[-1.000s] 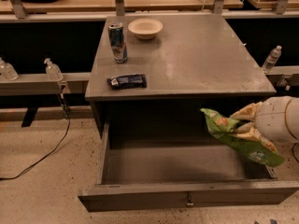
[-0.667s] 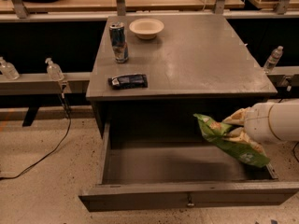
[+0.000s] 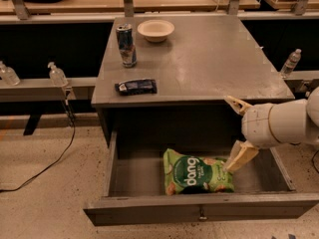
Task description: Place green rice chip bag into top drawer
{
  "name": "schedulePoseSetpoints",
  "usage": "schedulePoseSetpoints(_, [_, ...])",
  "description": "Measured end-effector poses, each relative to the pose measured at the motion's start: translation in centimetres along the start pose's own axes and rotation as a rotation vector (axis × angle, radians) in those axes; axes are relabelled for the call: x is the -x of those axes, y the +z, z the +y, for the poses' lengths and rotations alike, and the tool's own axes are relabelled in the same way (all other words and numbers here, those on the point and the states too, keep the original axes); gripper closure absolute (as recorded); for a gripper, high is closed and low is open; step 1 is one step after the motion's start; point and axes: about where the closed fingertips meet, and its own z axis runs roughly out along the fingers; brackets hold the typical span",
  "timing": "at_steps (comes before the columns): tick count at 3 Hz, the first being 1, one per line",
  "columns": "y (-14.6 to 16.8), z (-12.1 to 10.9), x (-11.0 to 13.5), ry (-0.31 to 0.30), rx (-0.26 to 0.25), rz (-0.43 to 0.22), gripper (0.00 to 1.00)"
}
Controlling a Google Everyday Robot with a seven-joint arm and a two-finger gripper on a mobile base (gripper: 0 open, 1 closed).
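Observation:
The green rice chip bag (image 3: 198, 172) lies flat on the floor of the open top drawer (image 3: 149, 208), its white "dang" lettering facing up. My gripper (image 3: 237, 133) hangs at the right side of the drawer, just right of the bag and above its right edge. Its two tan fingers (image 3: 241, 157) are spread wide, one up near the table edge and one down by the bag. It holds nothing.
On the grey table top (image 3: 214, 59) stand a white bowl (image 3: 156, 30), a drink can (image 3: 126, 45) and a small dark-blue flat packet (image 3: 136, 86). Plastic bottles (image 3: 291, 62) sit on side ledges. A black cable (image 3: 50, 158) runs across the floor at left.
The bag has gone from my gripper down to the drawer floor and lies flat. The fingers have opened, and the gripper stands higher and to the right of the bag.

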Motion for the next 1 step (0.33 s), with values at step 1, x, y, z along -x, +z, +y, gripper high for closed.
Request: schedulePoseSetpoints(1, [0.0, 0.0, 0.0, 0.0, 0.0, 0.0, 0.0])
